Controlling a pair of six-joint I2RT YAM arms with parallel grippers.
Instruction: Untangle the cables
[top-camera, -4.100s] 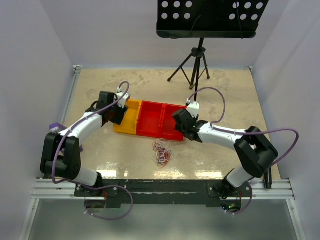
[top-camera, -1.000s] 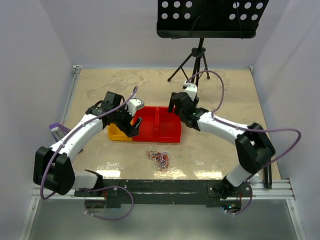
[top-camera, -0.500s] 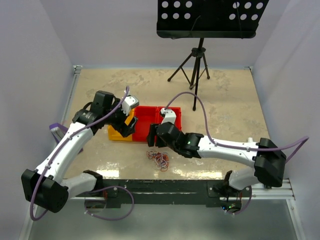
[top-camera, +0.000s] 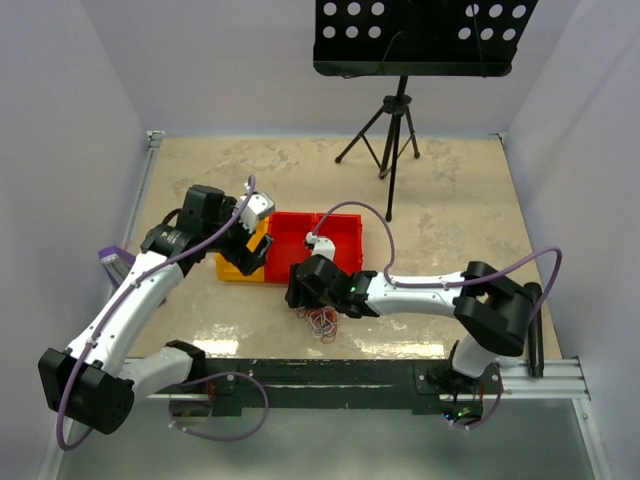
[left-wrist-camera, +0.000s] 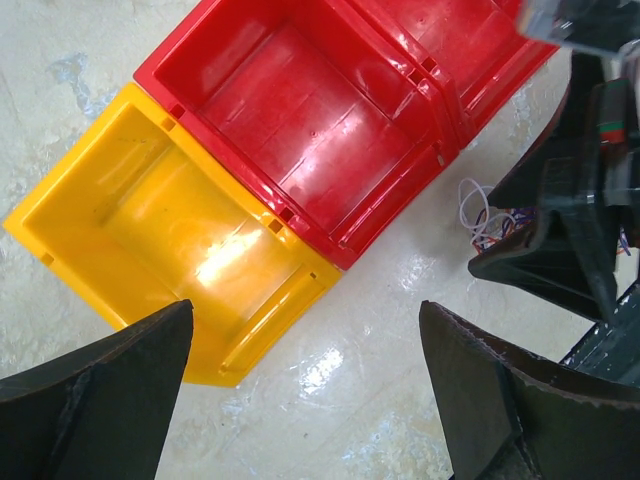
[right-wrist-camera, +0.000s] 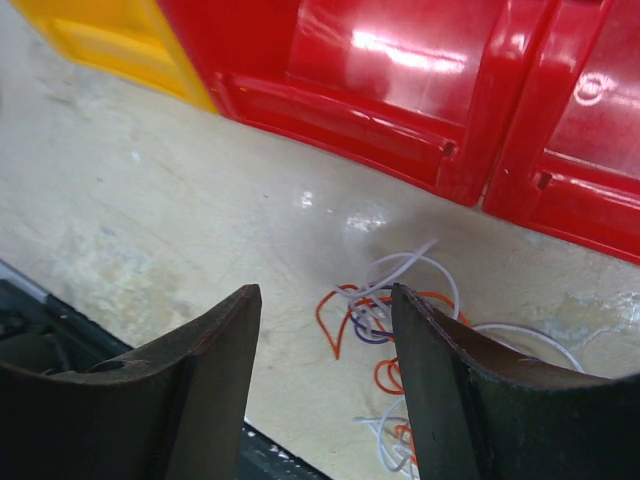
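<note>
Red, orange and white thin wire cables (top-camera: 322, 321) are lying tangled on the beige desk (top-camera: 450, 200), nothing separated yet. Right jaws are hovering over them, part-open, empty; left jaws are gaping wide, empty.

top camera looks down on the whole table (top-camera: 450, 200) — both wrist cameras sit close, sharing red bin (left-wrist-camera: 300, 130) and cables (right-wrist-camera: 375, 320).

The red bins (right-wrist-camera: 400, 100) stand just behind the cables (top-camera: 322, 320); a yellow bin sits to their left.
</note>
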